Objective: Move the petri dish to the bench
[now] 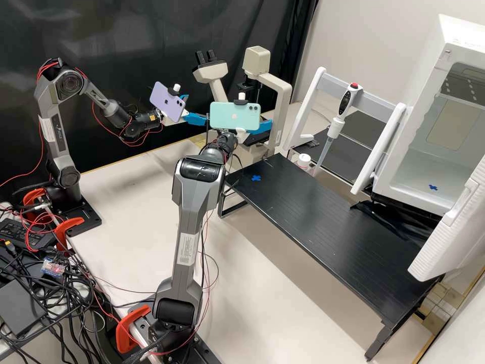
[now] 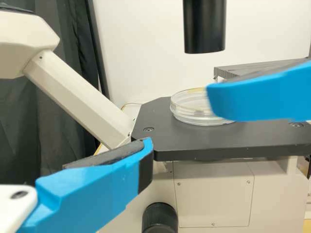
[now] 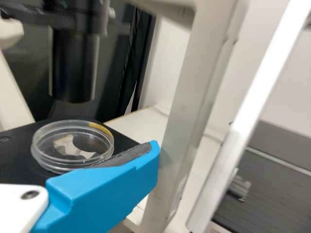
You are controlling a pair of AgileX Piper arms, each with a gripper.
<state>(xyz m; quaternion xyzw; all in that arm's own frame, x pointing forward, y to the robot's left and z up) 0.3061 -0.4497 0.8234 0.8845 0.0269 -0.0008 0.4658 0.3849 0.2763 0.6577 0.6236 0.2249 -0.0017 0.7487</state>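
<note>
The clear petri dish (image 2: 187, 114) lies flat on the microscope's black stage (image 2: 160, 141); in the right wrist view the dish (image 3: 70, 145) is partly covered by a blue finger. The left gripper (image 1: 194, 108) stands open in front of the microscope in the high view. Its own blue finger in the left wrist view, gripper (image 2: 97, 189), is apart from the dish. The right gripper (image 1: 265, 125) is partly behind the teal phone. In the right wrist view this gripper (image 3: 112, 184) is open, one finger beside the dish; another blue finger overlaps the dish in the left wrist view.
The microscope's lens column (image 2: 204, 26) hangs above the stage, and its pale upright arm (image 3: 187, 111) rises beside it. A black raised shelf (image 1: 323, 237), a pipette stand (image 1: 318, 101) and an open white chamber (image 1: 429, 146) are on the right.
</note>
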